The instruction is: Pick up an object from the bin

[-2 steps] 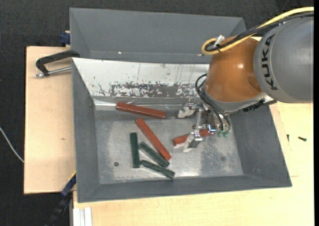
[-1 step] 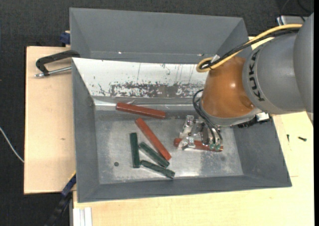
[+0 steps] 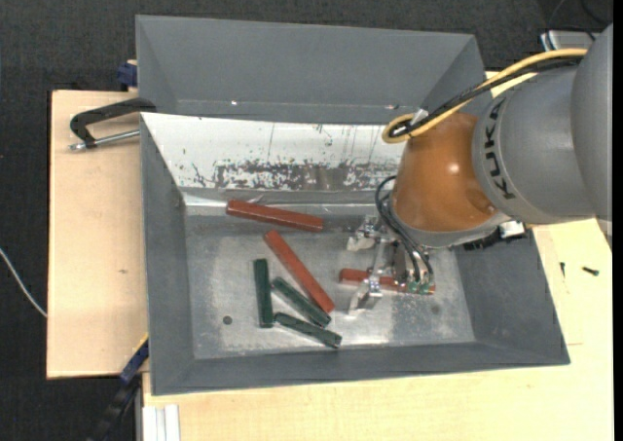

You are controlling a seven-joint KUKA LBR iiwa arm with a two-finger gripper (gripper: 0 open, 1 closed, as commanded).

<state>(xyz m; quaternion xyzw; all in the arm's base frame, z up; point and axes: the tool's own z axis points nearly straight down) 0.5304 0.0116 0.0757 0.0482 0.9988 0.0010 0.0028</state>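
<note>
Hovering low over the right floor of the grey metal bin (image 3: 161,264), the gripper (image 3: 366,269) has its fingers spread as we read it, one pale tip on each side of a short red stick (image 3: 352,276), not pinching it. We judge that the straddle sets up a pinch across the stick's narrow width. The other sticks lie flat: a long red stick (image 3: 274,214) along the back wall, a slanted red stick (image 3: 300,272) mid-floor, and dark green sticks (image 3: 263,293) heaped beside it. The gripper's small green circuit board hides the short stick's right end, and we can't make out whether the tips touch it.
</note>
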